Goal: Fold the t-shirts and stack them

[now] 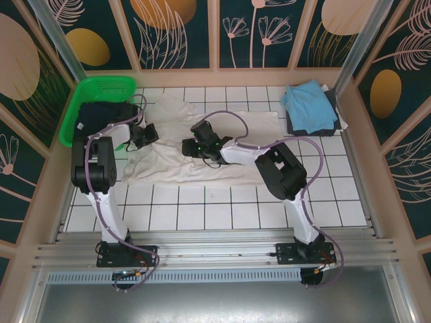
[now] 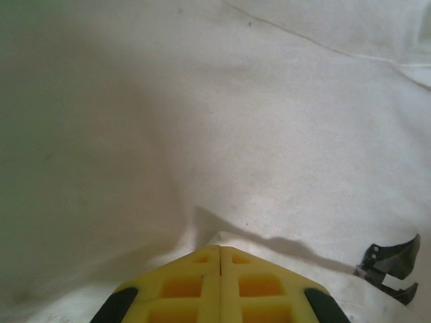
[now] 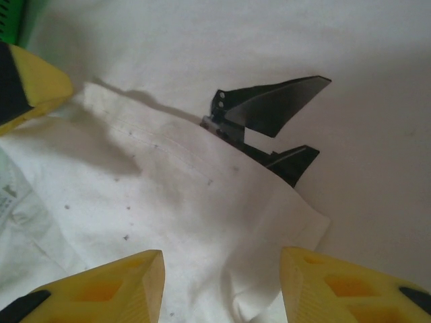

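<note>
Cloth of the cream-white t-shirt (image 1: pixel 229 128), spread at the middle of the table (image 1: pixel 202 208), is judged light and limp, best pinched at a hem, with the left gripper (image 2: pixel 219 250) seen closed and the right gripper (image 3: pixel 221 259) held apart.

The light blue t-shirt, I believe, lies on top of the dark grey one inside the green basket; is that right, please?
Not quite. The light blue t-shirt does lie on top of the dark grey one, but on the table at its far right corner, not inside the green basket, which stands far left. The top external view shows this.
</note>
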